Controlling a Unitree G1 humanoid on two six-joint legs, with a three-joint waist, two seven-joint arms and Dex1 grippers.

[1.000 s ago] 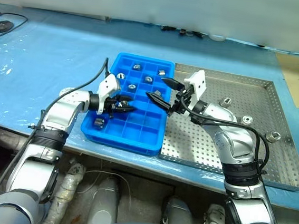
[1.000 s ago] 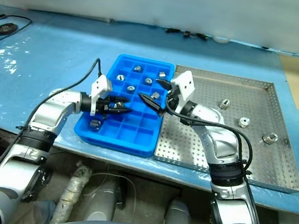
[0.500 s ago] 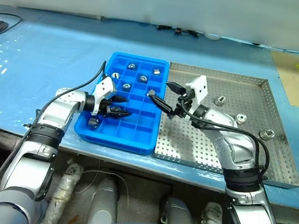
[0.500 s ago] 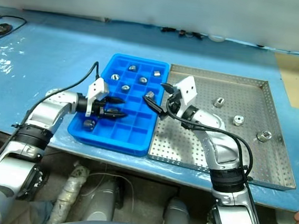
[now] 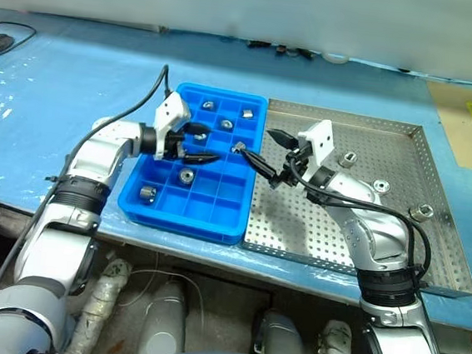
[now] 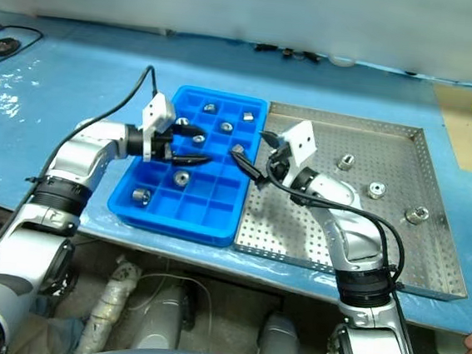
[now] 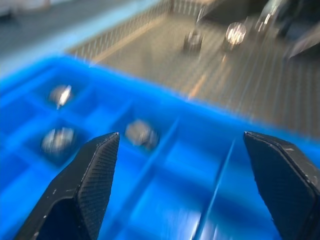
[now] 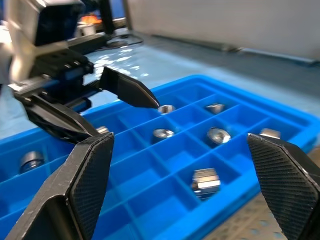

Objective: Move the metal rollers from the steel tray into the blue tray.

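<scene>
A bright blue plastic tray point(image 5: 184, 208) with a grid of square compartments sits on the blue-covered counter point(image 5: 62, 76), touching the near-left side of a large silver steel tray point(image 5: 428, 271) with a perforated floor. Small shiny metal rollers lie in both. In the blue tray there are two in the far row point(image 5: 209, 104), one near the middle point(image 5: 188, 175), one in a near-left compartment point(image 5: 147, 192), and one at the right edge point(image 5: 240, 147) beside the steel tray; others in between are partly hidden behind the left arm's fingers. Three more rollers rest on the steel tray's right half point(image 5: 381, 186), well apart from each other.

The left gripper point(image 5: 199, 142) hangs over the blue tray's middle, its two black fingers spread with nothing between them. The right gripper point(image 5: 265, 152) hangs over the seam between the trays, its fingers wide apart and empty. The left wrist view is blurred, so the rollers there show as vague bright spots.
</scene>
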